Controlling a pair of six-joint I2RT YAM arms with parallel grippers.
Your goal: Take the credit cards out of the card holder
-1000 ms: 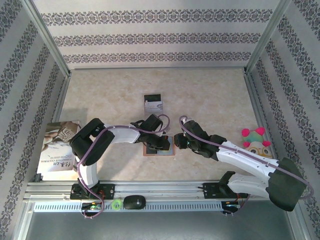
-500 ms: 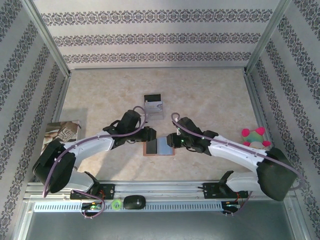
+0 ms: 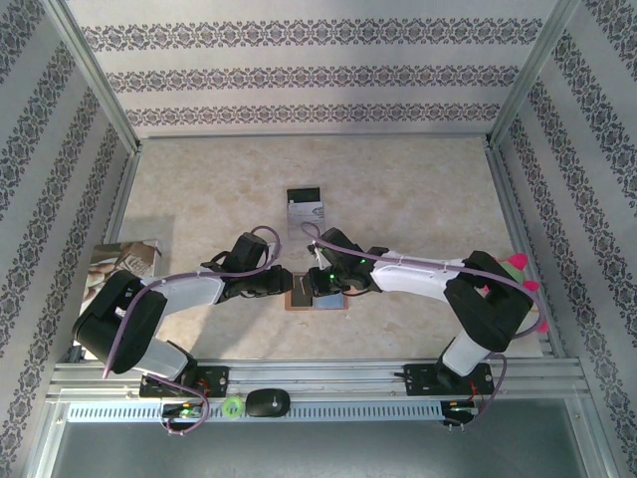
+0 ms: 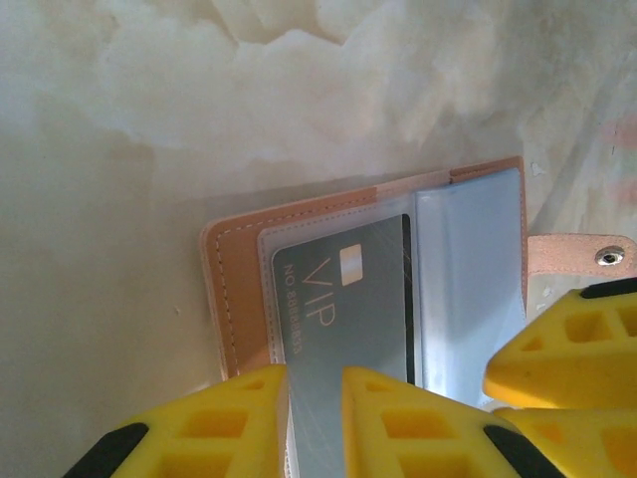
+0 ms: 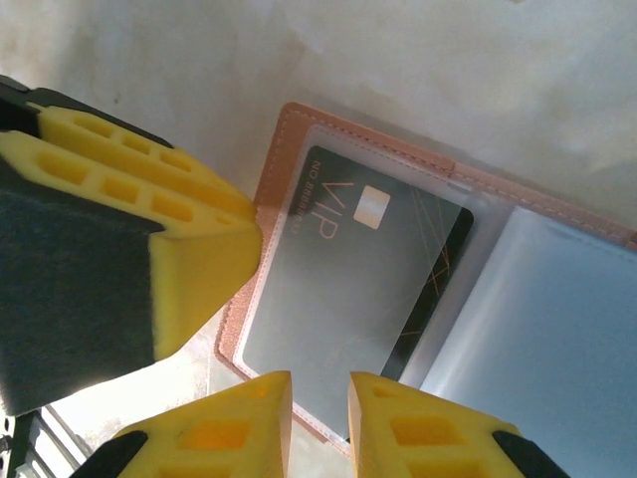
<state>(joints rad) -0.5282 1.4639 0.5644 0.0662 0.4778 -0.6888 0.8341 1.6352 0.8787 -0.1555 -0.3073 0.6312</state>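
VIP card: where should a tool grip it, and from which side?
The VIP card lies flat inside a clear sleeve in the open card holder, so only a thin edge offers purchase. Probably take its short end nearest the right tool, coming in low from that side; the sleeve's opening isn't discernible.

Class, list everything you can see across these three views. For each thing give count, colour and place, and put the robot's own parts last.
card holder: one, tan-brown leather, open on the table, front middle
VIP card: one, grey, under a clear sleeve in the holder
plastic case: one, silvery clear with black end, beyond the holder
booklet: one, white-grey print, left edge
plush toy: one, pink and green, right edge, partly behind the right arm
black object: one, front rail
table: one, beige marbled
left gripper: yellow fingers, narrow gap, at the holder
right gripper: yellow fingers, narrow gap, at the holder
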